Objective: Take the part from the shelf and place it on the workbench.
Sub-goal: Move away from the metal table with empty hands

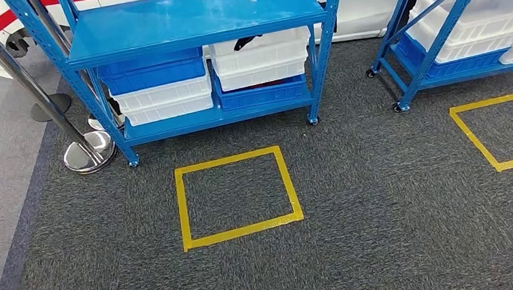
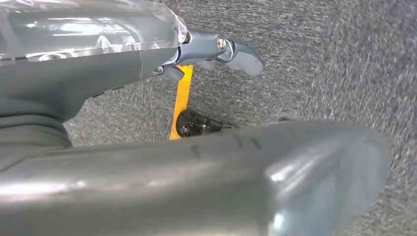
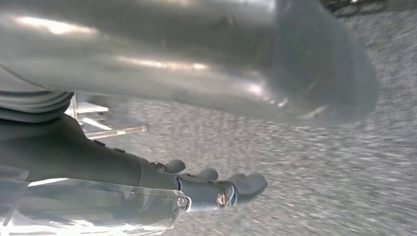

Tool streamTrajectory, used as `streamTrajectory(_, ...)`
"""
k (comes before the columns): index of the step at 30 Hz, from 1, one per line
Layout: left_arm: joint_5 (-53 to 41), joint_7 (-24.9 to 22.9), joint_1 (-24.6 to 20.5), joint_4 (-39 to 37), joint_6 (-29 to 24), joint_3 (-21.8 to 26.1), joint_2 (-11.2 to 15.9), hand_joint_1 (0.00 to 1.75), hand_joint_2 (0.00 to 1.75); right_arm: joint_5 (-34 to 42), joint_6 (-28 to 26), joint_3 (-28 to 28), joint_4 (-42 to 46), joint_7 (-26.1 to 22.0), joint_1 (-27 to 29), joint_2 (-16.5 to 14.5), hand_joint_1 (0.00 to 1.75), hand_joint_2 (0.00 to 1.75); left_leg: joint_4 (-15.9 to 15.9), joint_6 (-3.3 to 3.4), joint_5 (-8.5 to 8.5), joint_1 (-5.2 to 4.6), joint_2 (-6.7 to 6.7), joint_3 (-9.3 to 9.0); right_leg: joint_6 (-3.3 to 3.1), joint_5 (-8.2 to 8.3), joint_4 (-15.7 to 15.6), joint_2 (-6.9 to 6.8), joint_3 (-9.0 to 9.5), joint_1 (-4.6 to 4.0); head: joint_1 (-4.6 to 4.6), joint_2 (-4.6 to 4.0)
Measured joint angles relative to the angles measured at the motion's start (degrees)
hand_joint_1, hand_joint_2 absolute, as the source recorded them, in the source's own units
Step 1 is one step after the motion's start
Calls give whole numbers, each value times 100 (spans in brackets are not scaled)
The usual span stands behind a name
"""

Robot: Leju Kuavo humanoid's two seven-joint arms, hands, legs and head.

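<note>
The part [image 1: 246, 42], a dark object, is seen in the upper white bin [image 1: 261, 52] on the lower level of the blue shelf [image 1: 193, 16], well ahead of both hands. A yellow tape square [image 1: 237, 195] is laid on the grey carpet [image 1: 381, 211] in front of the shelf. The left hand [image 2: 211, 51] is held over the carpet and a yellow tape strip [image 2: 182, 101], fingers extended, grasping nothing. The right hand [image 3: 211, 187] is likewise released, fingers apart above the carpet.
</note>
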State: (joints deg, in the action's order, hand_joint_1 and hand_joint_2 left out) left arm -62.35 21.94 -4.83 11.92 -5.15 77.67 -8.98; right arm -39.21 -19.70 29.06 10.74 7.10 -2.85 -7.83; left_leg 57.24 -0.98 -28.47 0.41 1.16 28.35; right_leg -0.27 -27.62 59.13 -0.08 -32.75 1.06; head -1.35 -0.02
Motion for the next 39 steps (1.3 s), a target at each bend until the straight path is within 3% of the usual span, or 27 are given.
streamTrajectory(2,-33,-7,-1,-1,16,-58,26,0,0,25,-9,62,-1,1,6,-10,0,0,207,-51,-93,10,-28,61,-81,-7,-19,-17,78,10,1,0)
streamTrajectory(3,-60,-11,-4,-1,33,-89,37,0,0,41,-17,92,-1,0,6,-15,0,0,451,-67,-211,18,-47,186,-118,-23,-27,-25,117,10,0,0)
streamTrajectory(6,-154,-21,-1,-1,97,-173,59,0,0,110,-40,182,-1,-3,5,-16,0,0,1530,-93,-629,24,-75,841,-183,-107,-30,-35,191,-22,-1,-1)
streamTrajectory(7,-174,-25,6,-1,109,-198,68,0,0,124,-43,211,-1,-5,6,-18,0,0,1708,-90,-634,23,-75,995,-189,-142,-30,-33,229,-35,-1,-1)
streamTrajectory(8,-186,-27,14,-1,116,-224,78,0,0,130,-44,236,-1,-6,9,-20,0,0,1659,-71,-508,20,-75,1044,-189,-183,-30,-31,284,-47,-1,-1)
streamTrajectory(10,-197,-30,25,-1,119,-262,106,0,0,132,-46,264,-2,-7,21,-30,0,0,993,4,19,-5,-89,875,-181,-280,-36,-31,413,-64,-1,-1)
streamTrajectory(11,-198,-31,29,-1,119,-271,124,0,0,132,-46,271,-6,-7,27,-42,0,0,646,47,218,-31,-110,768,-171,-323,-42,-34,467,-69,2,-1)
streamTrajectory(12,-200,-32,29,-1,121,-276,139,0,0,135,-50,279,-10,-9,27,-51,0,0,371,83,312,-58,-128,688,-152,-358,-46,-32,491,-70,1,-1)
streamTrajectory(14,-219,-32,32,-1,131,-290,162,0,0,158,-56,302,-17,-19,15,-67,0,0,185,136,300,-99,-150,634,-82,-377,-54,-32,525,-70,1,1)
streamTrajectory(17,-258,-27,46,-1,174,-340,173,0,0,213,-63,355,-19,-44,15,-70,0,0,11,223,302,-61,-109,411,26,-388,115,-36,576,-73,2,0)
streamTrajectory(19,-283,-21,36,-1,202,-377,178,0,0,222,-65,386,-20,-49,15,-69,0,0,-70,260,271,-32,-92,258,66,-564,604,-18,300,-55,4,0)
streamTrajectory(21,-310,-10,22,-1,221,-407,184,0,0,223,-56,402,-21,-44,11,-68,0,0,-77,271,198,-29,-82,178,107,-826,1251,-6,-204,-34,4,0)
streamTrajectory(22,-317,-4,22,-1,230,-415,186,0,0,226,-15,408,-21,-54,12,-59,0,0,-75,265,149,-28,-74,127,128,-884,1432,-6,-404,-22,4,-1)
streamTrajectory(23,-319,3,28,-1,243,-419,187,0,0,232,71,415,-21,-90,25,-29,0,0,-74,255,94,-24,-65,60,149,-840,1436,-7,-514,-14,4,-1)
streamTrajectory(24,-316,10,37,-2,255,-421,187,0,0,244,218,426,-21,-166,50,27,0,0,-72,239,34,-18,-53,-20,165,-671,1256,-7,-528,-5,4,-1)
streamTrajectory(26,-306,19,57,-7,280,-421,187,0,0,281,550,449,-24,-359,135,207,0,0,-65,195,-99,-15,-36,-182,181,-96,589,-9,-398,15,5,-1)
streamTrajectory(28,-302,20,57,-10,293,-421,190,0,0,309,736,482,-30,-467,194,375,0,0,-59,126,-223,-27,-24,-263,114,217,167,-14,-309,-2,5,-1)
streamTrajectory(31,-300,20,38,-10,294,-421,207,0,0,305,768,511,-32,-490,224,520,0,0,24,22,-273,-29,-29,-315,-37,186,90,-3,-235,-25,3,0)
streamTrajectory(33,-302,20,32,-10,295,-421,219,0,0,298,747,515,-32,-485,241,562,0,0,416,-26,-279,-14,-56,-145,-114,124,43,-1,-116,-19,2,0)
streamTrajectory(36,-306,20,30,-14,301,-423,222,0,0,297,735,516,-32,-481,239,578,0,0,1471,-86,-637,-2,-81,565,-167,-10,19,1,47,-26,1,-1)
streamTrajectory(37,-307,20,36,-15,303,-423,222,0,0,297,736,516,-32,-481,239,578,0,0,1683,-89,-773,-2,-81,778,-172,-68,19,5,113,-34,1,-1)
streamTrajectory(38,-307,20,43,-16,303,-423,223,0,0,296,737,516,-33,-481,242,579,0,0,1730,-77,-824,-7,-81,918,-174,-131,19,9,192,-42,2,-1)
streamTrajectory(39,-307,20,52,-16,303,-423,224,0,0,294,739,516,-33,-481,244,579,0,0,1600,-50,-752,-16,-81,977,-173,-198,18,11,282,-50,2,-1)
